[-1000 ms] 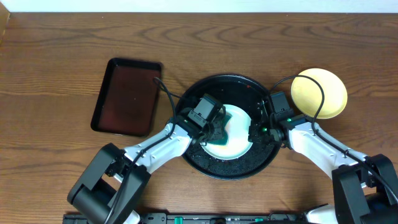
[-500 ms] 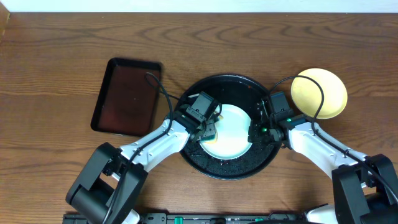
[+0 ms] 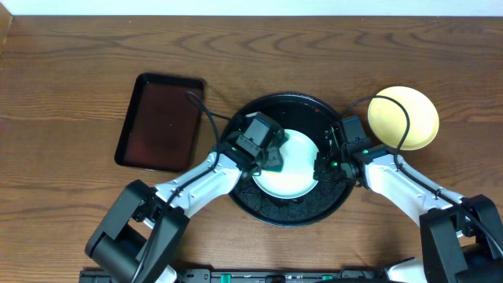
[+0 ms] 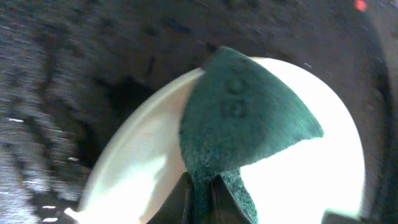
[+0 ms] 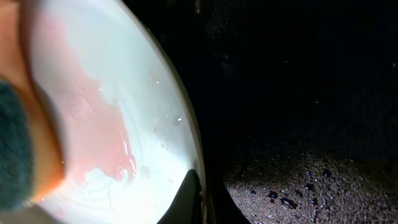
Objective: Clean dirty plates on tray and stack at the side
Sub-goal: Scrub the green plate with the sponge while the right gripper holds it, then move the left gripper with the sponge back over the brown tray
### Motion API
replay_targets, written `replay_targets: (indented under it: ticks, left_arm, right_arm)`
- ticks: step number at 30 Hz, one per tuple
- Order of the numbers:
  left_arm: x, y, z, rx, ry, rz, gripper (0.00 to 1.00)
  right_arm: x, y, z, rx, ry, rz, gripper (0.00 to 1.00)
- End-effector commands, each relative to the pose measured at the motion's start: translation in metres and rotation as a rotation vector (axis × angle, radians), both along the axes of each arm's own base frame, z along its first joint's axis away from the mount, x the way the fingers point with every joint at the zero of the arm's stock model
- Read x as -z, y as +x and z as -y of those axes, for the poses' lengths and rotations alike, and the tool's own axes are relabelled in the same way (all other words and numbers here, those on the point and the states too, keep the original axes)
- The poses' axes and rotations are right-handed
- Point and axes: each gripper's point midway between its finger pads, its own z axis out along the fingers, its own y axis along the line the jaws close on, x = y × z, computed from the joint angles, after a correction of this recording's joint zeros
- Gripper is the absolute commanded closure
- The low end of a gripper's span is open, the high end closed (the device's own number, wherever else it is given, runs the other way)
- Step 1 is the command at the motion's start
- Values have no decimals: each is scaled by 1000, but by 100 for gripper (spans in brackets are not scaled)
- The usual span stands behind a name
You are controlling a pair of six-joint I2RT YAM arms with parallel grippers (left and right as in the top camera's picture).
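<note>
1. Here, a pale mint-white plate (image 3: 289, 169) lies in the middle of the round black tray (image 3: 287, 211). The right wrist view shows a watery pink smear (image 5: 93, 130) across it.
2. The left gripper (image 3: 266, 156) pinches a dark green scouring pad (image 4: 242, 118). Its jaws are pressed on the pad's folded tail, and the pad lies against the plate's left part.
3. The right gripper (image 3: 321, 167) has its jaws closed on the plate's right rim, apparently to steady it.
4. A pale yellow plate (image 3: 403, 118) sits on the table just outside the tray's right rim. No third plate can be seen.
5. Likely risks: the wet rim could slip from the right jaws under a hard wipe, letting the plate skate across the tray. The pad could also twist loose, or only spread the smear.
6. The dark, grained wooden table (image 3: 78, 63) also holds a brown rectangular tray (image 3: 161, 122), to the left of the black one. A pale strip, perhaps a wall, runs along the far edge.
</note>
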Motion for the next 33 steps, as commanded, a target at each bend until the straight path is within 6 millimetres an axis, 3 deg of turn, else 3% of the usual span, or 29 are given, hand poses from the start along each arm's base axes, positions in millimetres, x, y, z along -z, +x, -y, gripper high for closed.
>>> replay_targets:
  ticks: [1,8,12,16,20,22,25,30,33]
  left_arm:
    - [7,-13,16,13,-36,-36,92]
    - [-5,-11,40,63,-118,6,92]
    - [-11,-37,63,175,-245,-107,92]
    - [-9,-30,53,208,-195,-64,93]
    - [-18,2,19,217,-59,87,93]
    - [-39,20,-6,185,17,182,93]
    - [-92,41,-75,-31,158,324,93]
    - [-150,37,-159,-251,189,402,93]
    - [-163,28,-199,-351,203,398,93]
  right_arm:
    - [9,-7,13,6,-73,-20,99]
    - [10,-10,14,5,-77,-30,99]
    - [10,-10,13,5,-76,-29,98]
    - [10,-10,13,5,-76,-29,98]
    - [11,-12,14,-4,-82,-37,99]
    - [10,-12,14,-7,-82,-34,99]
    - [10,-9,13,-6,-78,-24,99]
    - [-11,6,8,-61,-66,57,99]
    - [-57,30,3,-140,-74,199,99]
